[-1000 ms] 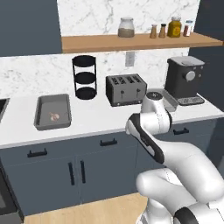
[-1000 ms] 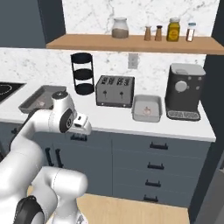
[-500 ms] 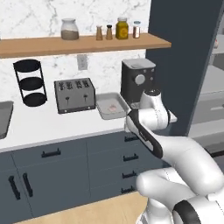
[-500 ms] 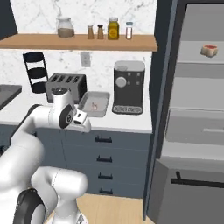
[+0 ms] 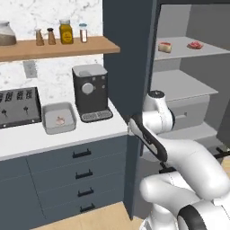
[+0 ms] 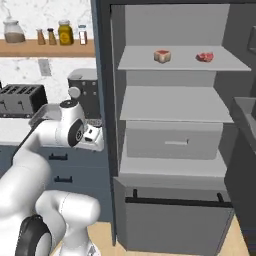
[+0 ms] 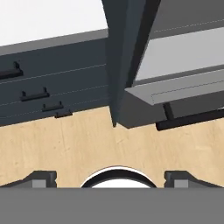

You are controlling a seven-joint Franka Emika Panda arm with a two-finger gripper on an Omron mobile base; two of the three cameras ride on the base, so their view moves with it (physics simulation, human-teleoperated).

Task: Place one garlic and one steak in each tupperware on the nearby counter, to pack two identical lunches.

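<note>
My gripper point(image 7: 111, 180) is open and empty, its fingertips point(image 7: 42, 178) wide apart, pointing down at the wooden floor in front of the drawers. In the right base view the gripper point(image 6: 93, 137) hangs low beside the counter's end. Two steaks lie on the top shelf of the open fridge: a chunky one with a tan rim point(image 6: 162, 56) and a redder one point(image 6: 204, 57); both steaks point(image 5: 165, 46) point(image 5: 195, 44) show from the left too. One grey tupperware point(image 5: 50, 129) sits on the white counter point(image 5: 72, 141), holding a small pinkish piece point(image 5: 59, 120), perhaps garlic.
A black coffee machine point(image 5: 91, 92) stands right of the tupperware and a toaster point(image 5: 15, 108) left of it. The fridge's dark side wall point(image 5: 128, 67) ends the counter. Its lower drawer point(image 6: 172, 142) and bottom bin with a black bar handle point(image 6: 175, 202) are close ahead.
The base has driven right along the counter, so both base views now take in the open fridge. The arm keeps its folded pose and the gripper stays open.
</note>
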